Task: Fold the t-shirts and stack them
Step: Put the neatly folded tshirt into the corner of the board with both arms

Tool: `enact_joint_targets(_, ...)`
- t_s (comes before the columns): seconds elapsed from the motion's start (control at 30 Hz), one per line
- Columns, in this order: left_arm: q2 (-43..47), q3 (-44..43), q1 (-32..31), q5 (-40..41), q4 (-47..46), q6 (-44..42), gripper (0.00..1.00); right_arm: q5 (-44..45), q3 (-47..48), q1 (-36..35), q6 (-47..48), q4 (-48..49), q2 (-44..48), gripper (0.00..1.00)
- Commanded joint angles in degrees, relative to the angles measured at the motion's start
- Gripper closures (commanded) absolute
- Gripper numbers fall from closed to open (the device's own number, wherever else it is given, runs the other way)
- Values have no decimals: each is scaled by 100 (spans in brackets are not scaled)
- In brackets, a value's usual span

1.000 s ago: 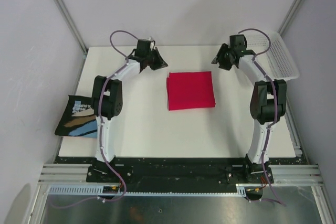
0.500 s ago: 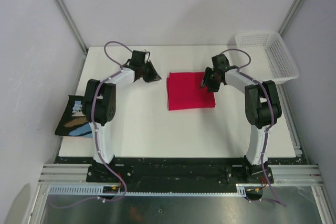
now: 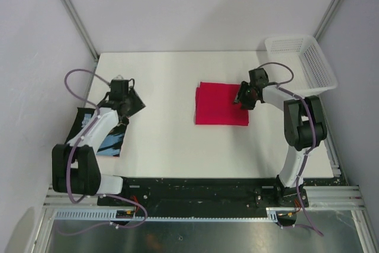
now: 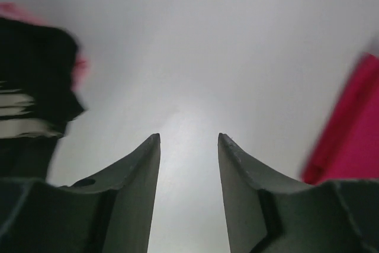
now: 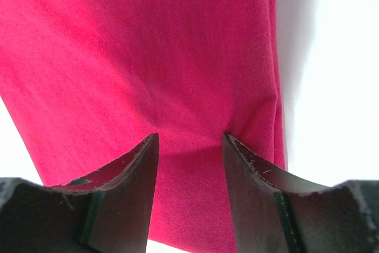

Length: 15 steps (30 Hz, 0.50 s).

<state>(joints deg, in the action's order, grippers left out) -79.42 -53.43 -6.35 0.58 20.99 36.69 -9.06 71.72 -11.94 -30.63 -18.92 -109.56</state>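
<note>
Both my grippers sit low over the white table (image 3: 166, 140), one shirt folded and one at the left edge.

My right gripper (image 5: 188, 135) has its fingers parted, tips pressing into the right edge of the folded crimson-pink shirt (image 3: 220, 105), which lies right of the table's middle; the cloth puckers between them. My left gripper (image 4: 188, 137) is spread too, holding nothing, over bare table just beside the black printed shirt (image 3: 112, 140), which lies partly over the left edge. A white mesh basket (image 3: 302, 60) sits at the far right corner. Pale walls (image 3: 195, 4) close in left, far and right, with aluminium posts (image 3: 71, 10) in the far corners and a metal rail (image 3: 201, 194) along the near edge.
</note>
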Motion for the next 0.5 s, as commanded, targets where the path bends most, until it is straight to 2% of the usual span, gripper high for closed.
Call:
enact_joint_targets(0.0, 469, 340, 250, 1222, 622, -594, 49, 325, -373, 315, 78, -273, 312, 48)
enact_joint_targets(0.17, 230, 167, 402, 1786, 868, -901, 43, 249, -618, 411, 115, -222, 650, 48)
enact_joint_targets(0.47, -1072, -688, 433, 2380, 1078, -1100, 43, -34, -812, 565, 103, -159, 974, 48)
